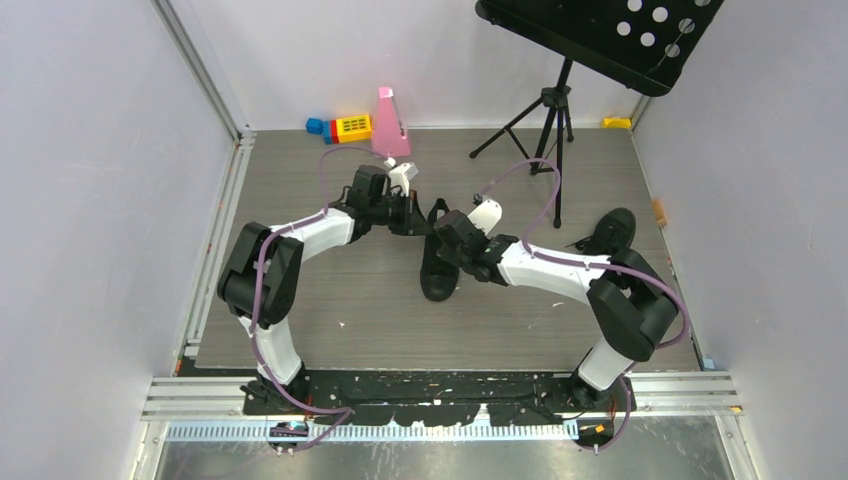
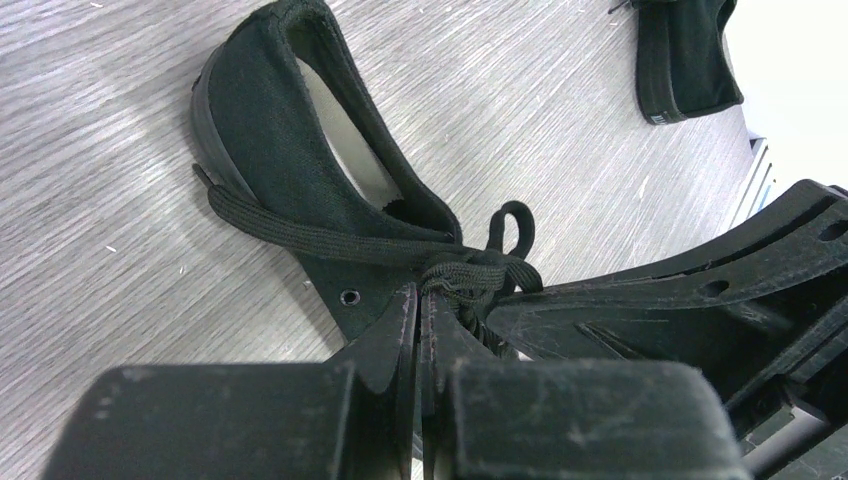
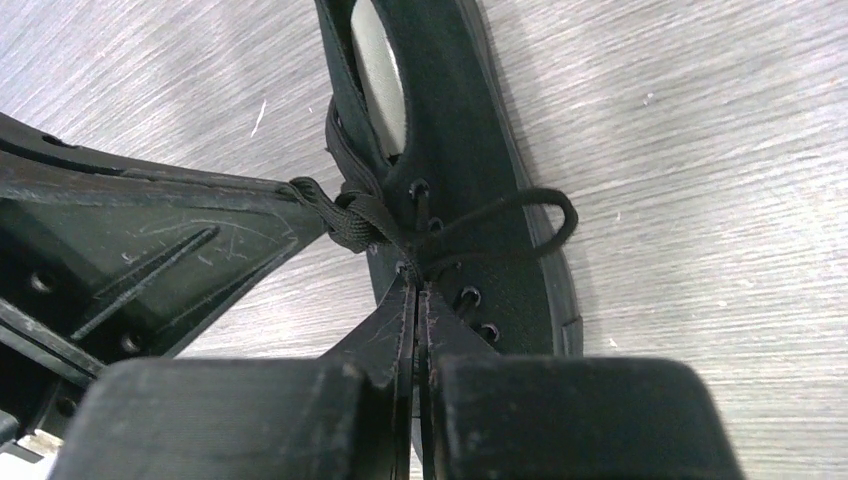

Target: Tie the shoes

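Observation:
A black canvas shoe (image 1: 437,282) lies mid-table, toe toward the arms. My left gripper (image 1: 424,224) and right gripper (image 1: 443,243) meet over its laces. In the left wrist view the left gripper (image 2: 420,298) is shut at the bunched knot of the lace (image 2: 470,275), beside the shoe's open collar (image 2: 290,150). In the right wrist view the right gripper (image 3: 415,292) is shut on a lace by the eyelets; a thin lace loop (image 3: 545,215) arcs over the shoe's side (image 3: 480,140). A second black shoe (image 1: 610,232) lies to the right, and shows in the left wrist view (image 2: 690,60).
A black tripod music stand (image 1: 557,120) stands at the back right, its tray (image 1: 600,35) overhanging. A pink wedge (image 1: 390,125), yellow block (image 1: 352,127) and blue block (image 1: 315,126) sit at the back wall. White walls close both sides.

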`<state>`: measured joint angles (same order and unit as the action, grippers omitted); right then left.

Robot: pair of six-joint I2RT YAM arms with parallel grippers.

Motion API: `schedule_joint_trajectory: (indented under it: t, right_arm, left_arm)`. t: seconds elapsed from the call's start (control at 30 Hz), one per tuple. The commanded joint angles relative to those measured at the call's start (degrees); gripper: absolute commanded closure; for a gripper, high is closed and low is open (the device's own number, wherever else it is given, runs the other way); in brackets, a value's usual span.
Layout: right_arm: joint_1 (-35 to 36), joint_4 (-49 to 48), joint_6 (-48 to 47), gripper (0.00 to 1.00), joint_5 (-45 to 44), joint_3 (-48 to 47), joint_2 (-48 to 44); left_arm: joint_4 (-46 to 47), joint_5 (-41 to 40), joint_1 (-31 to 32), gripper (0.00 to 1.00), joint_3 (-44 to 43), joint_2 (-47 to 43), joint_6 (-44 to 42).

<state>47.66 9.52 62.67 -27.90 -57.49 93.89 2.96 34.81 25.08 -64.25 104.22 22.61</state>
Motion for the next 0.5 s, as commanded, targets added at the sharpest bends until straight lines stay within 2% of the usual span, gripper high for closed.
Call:
schedule_joint_trajectory:
  t: [0.0, 0.37, 0.43, 0.47]
  right_arm:
    - [0.5, 1.6, 1.7, 0.99, 1.5, 1.1, -3.6]
    - [1.2, 1.0, 2.5, 0.97, 6.3, 3.3, -4.6]
    - [1.2, 0.6, 1.8, 0.92, 7.2, 3.6, -4.9]
    - [1.2, 0.4, 1.3, 0.85, 7.6, 3.6, -5.1]
  left_arm:
    - [2.2, 1.4, -0.3, 1.0, 0.4, -2.2, 0.4]
    - [2.2, 1.4, -0.3, 1.0, 0.4, -2.3, 0.4]
    - [2.2, 1.4, -0.3, 1.0, 0.4, -2.3, 0.4]
    - [2.3, 1.5, -0.3, 1.0, 0.4, -2.3, 0.4]
